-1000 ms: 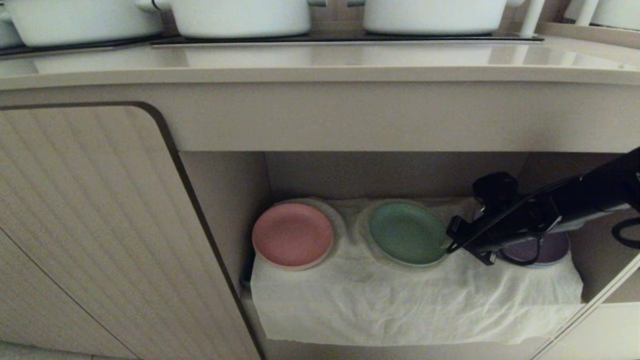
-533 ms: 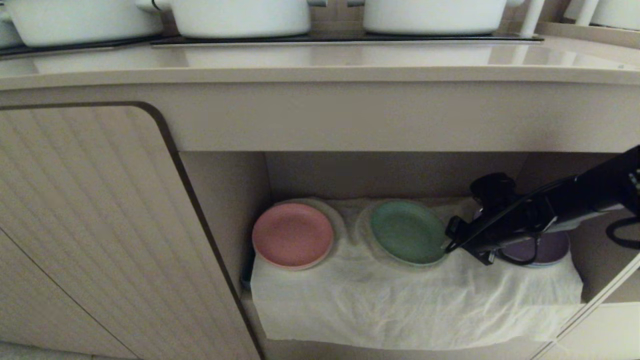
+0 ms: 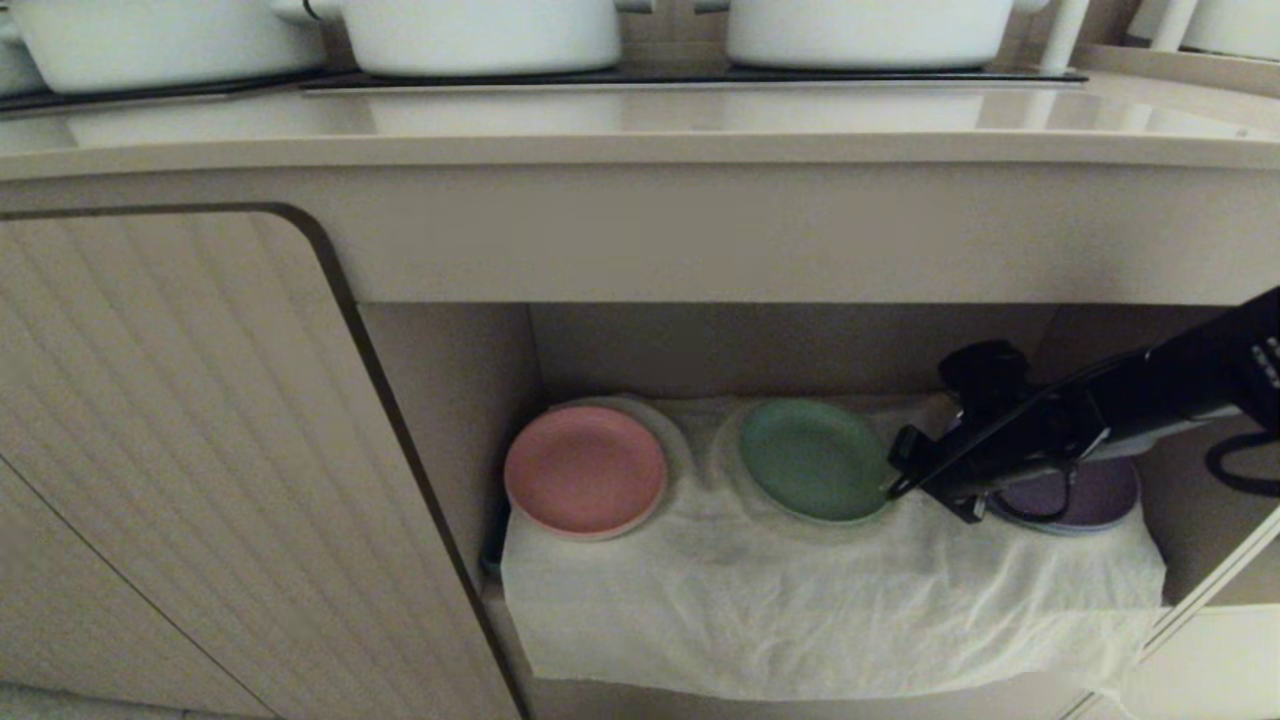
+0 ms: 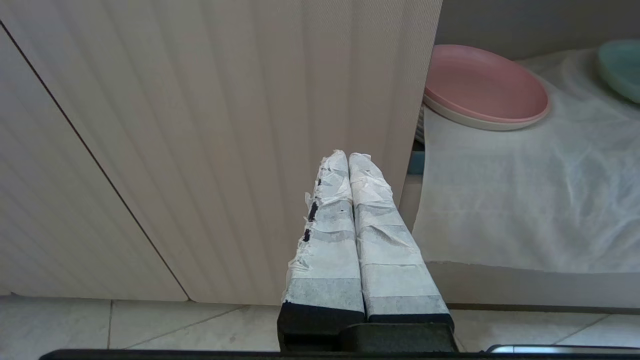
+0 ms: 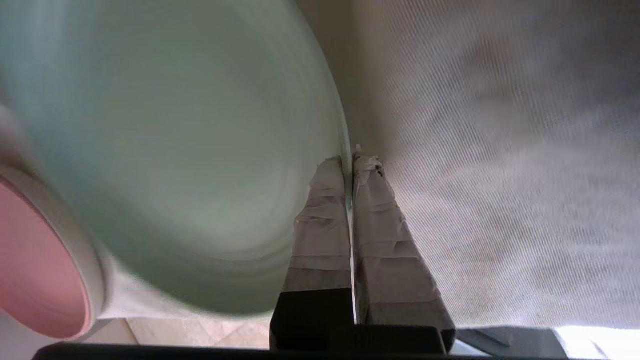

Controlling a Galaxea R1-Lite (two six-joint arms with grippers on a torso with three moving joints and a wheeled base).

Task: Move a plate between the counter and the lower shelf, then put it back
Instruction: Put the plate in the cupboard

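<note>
The mint-green plate (image 3: pixel 815 460) sits in the middle of the lower shelf (image 3: pixel 820 600), on the wrinkled white cloth, a little tilted. My right gripper (image 3: pixel 890 485) reaches in from the right and is shut on the plate's right rim. In the right wrist view the thin rim of the plate (image 5: pixel 175 150) runs between the taped fingertips of that gripper (image 5: pixel 351 160). The counter (image 3: pixel 640 120) runs above the recess. My left gripper (image 4: pixel 348 156) is shut on nothing, low beside the ribbed cabinet door, with the plate (image 4: pixel 620 67) far to its side.
A pink plate (image 3: pixel 585 470) lies to the left of the green one. A purple plate (image 3: pixel 1100 492) lies to the right, partly hidden under my right arm. White pots (image 3: pixel 480 35) stand on the hob at the back of the counter. The ribbed cabinet door (image 3: pixel 200 450) is shut at the left.
My right gripper has shifted slightly with the rim in it. The plate's near edge sits no higher off the cloth.
</note>
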